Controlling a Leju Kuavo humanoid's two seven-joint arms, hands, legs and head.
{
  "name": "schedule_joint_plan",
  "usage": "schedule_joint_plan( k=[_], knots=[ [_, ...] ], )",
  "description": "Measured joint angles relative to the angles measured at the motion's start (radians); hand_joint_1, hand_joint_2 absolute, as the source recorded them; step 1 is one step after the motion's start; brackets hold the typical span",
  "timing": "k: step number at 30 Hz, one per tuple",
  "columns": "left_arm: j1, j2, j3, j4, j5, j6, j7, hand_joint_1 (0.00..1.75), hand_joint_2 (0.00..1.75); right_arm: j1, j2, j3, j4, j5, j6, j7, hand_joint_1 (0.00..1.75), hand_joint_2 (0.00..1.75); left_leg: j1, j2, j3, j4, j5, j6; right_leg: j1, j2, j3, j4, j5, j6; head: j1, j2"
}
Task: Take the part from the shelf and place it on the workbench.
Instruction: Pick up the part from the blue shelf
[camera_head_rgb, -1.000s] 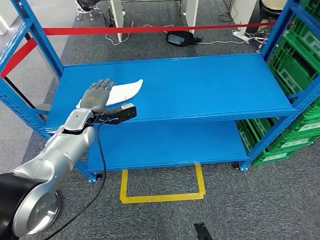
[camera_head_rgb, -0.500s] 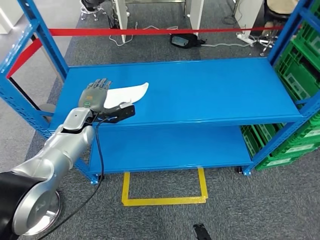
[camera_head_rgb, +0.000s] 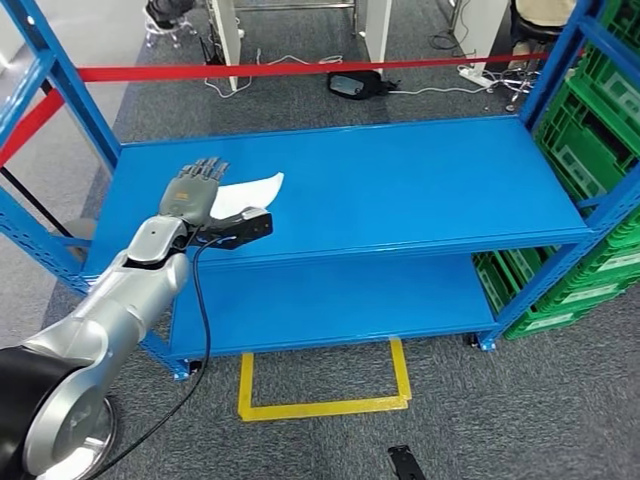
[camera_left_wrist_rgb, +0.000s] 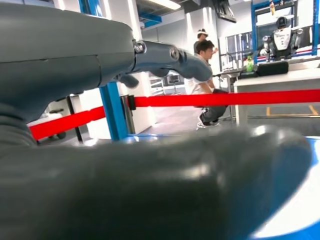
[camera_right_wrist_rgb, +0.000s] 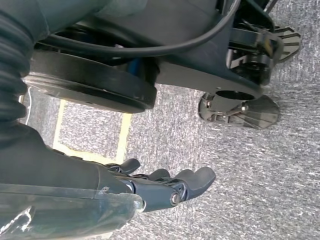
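Observation:
The part (camera_head_rgb: 253, 188) is a flat white curved piece lying on the top board of the blue shelf (camera_head_rgb: 392, 180), toward its left end. My left hand (camera_head_rgb: 189, 195) lies over the part's left end with its fingers stretched flat, and it hides that end. In the left wrist view the thick thumb (camera_left_wrist_rgb: 151, 190) and the fingers (camera_left_wrist_rgb: 170, 55) stand apart with nothing between them, and a strip of the white part (camera_left_wrist_rgb: 298, 210) shows past the thumb. My right hand (camera_right_wrist_rgb: 162, 187) hangs over the grey carpet, its fingers loosely curved and holding nothing.
A red barrier tape (camera_head_rgb: 302, 66) runs behind the shelf. Green crates (camera_head_rgb: 596, 130) are stacked at the right. A lower shelf board (camera_head_rgb: 340, 295) sits underneath, with a yellow floor marking (camera_head_rgb: 324, 405) in front. Blue uprights (camera_head_rgb: 60, 85) flank the left end. A person (camera_left_wrist_rgb: 205, 85) sits beyond the tape.
The whole picture shifts slightly, so the camera has moved. My left hand stays on the part's left end. The part's free end looked raised half a second ago and now lies flatter.

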Motion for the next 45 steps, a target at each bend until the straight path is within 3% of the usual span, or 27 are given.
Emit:
schedule_joint_plan(
  k=[3,5,7,8,9,10,11,13,15,19,24,29,36,45],
  knots=[
    [0.0,0.001,-0.003,0.0,0.0,0.0,0.0,0.0,0.0,0.0,0.0,0.0,0.0,0.0,0.0,0.0,0.0,1.75,0.001,-0.001,0.004,-0.008,-0.009,0.021,0.0,-0.002,-0.003,-0.001,-0.005,0.014,0.002,0.0],
    [-0.002,0.002,-0.004,0.001,0.0,0.0,0.0,0.0,0.0,0.0,0.0,0.0,0.0,0.001,0.0,0.0,0.0,1.75,0.003,-0.002,0.008,-0.01,-0.011,0.033,0.0,-0.006,-0.033,0.061,-0.04,0.022,0.006,0.0],
    [-0.001,0.001,-0.005,0.001,-0.001,0.0,0.0,0.0,0.87,-0.002,0.0,0.0,0.0,0.001,0.0,0.0,0.0,1.75,0.001,-0.002,0.012,-0.01,-0.014,0.04,0.001,-0.008,-0.101,0.194,-0.095,0.024,0.01,0.0],
    [0.001,0.001,-0.005,0.002,-0.001,0.0,0.0,0.0,1.31,-0.002,0.0,0.0,0.0,0.001,0.0,0.0,0.0,1.75,-0.001,-0.002,0.013,-0.01,-0.015,0.042,0.001,-0.008,-0.135,0.251,-0.109,0.024,0.01,0.0],
    [0.003,0.0,-0.005,0.002,-0.001,0.0,-0.002,0.0,1.75,-0.001,0.0,0.0,0.0,0.001,0.0,0.0,0.0,1.75,-0.002,-0.002,0.015,-0.01,-0.017,0.043,0.001,-0.008,-0.156,0.279,-0.106,0.023,0.01,0.0],
    [0.004,0.0,-0.005,0.003,0.0,0.0,-0.004,0.0,1.75,0.0,0.0,-0.001,0.0,0.002,0.0,0.0,0.0,1.75,-0.003,-0.002,0.018,-0.01,-0.019,0.043,0.002,-0.008,-0.158,0.268,-0.084,0.021,0.01,0.0],
    [0.005,-0.001,-0.006,0.003,0.001,0.002,-0.006,0.0,1.75,0.0,0.0,-0.001,0.0,0.002,0.0,0.0,0.0,1.75,-0.003,-0.002,0.022,-0.01,-0.022,0.042,0.002,-0.009,-0.142,0.222,-0.047,0.019,0.01,0.0],
    [0.004,-0.002,-0.006,0.003,0.002,0.005,-0.008,0.0,1.75,-0.001,0.0,-0.001,0.0,0.004,0.0,-0.001,0.0,1.75,-0.005,-0.003,0.03,-0.009,-0.029,0.036,0.003,-0.01,-0.081,0.084,0.022,0.013,0.01,0.0],
    [0.003,-0.002,-0.006,0.003,0.002,0.005,-0.009,0.0,1.75,-0.002,0.0,-0.001,0.0,0.005,0.0,0.0,0.0,1.75,-0.008,-0.004,0.031,-0.006,-0.033,0.029,0.003,-0.01,-0.043,0.006,0.043,0.011,0.009,0.0],
    [0.003,-0.001,-0.006,0.004,0.003,-0.003,-0.009,0.0,1.75,-0.001,0.0,-0.002,0.0,0.007,0.0,0.0,0.0,1.75,-0.01,-0.003,0.032,-0.013,-0.027,0.039,0.004,-0.004,-0.04,-0.003,0.042,0.009,0.007,0.0],
    [0.002,-0.004,-0.006,0.004,0.004,-0.024,-0.009,0.0,1.75,-0.002,0.0,-0.004,0.0,0.007,0.0,-0.001,0.0,1.75,-0.009,-0.002,0.037,-0.026,-0.022,0.026,0.006,-0.003,-0.042,-0.002,0.041,-0.004,0.007,0.0],
    [0.002,-0.002,-0.006,0.005,0.01,-0.08,-0.011,0.0,1.75,-0.003,0.0,-0.006,0.0,0.009,0.001,-0.001,0.0,1.75,-0.009,-0.002,0.036,-0.029,-0.019,0.013,0.007,-0.004,-0.043,-0.002,0.043,-0.008,0.007,0.0],
    [0.025,0.017,-0.005,0.019,0.021,-0.16,0.02,0.0,1.75,-0.002,0.0,-0.006,0.0,0.019,0.008,0.003,0.0,1.75,-0.01,-0.002,0.035,-0.029,-0.019,0.013,0.005,-0.005,-0.042,-0.004,0.047,-0.006,0.008,0.0],
    [0.064,0.051,-0.001,0.029,0.023,-0.145,0.053,0.0,1.75,-0.003,0.0,-0.006,0.0,0.028,0.007,0.008,0.0,1.75,-0.01,-0.002,0.035,-0.028,-0.018,0.014,0.004,-0.006,-0.041,-0.005,0.048,-0.006,0.007,0.0]
  ],
)
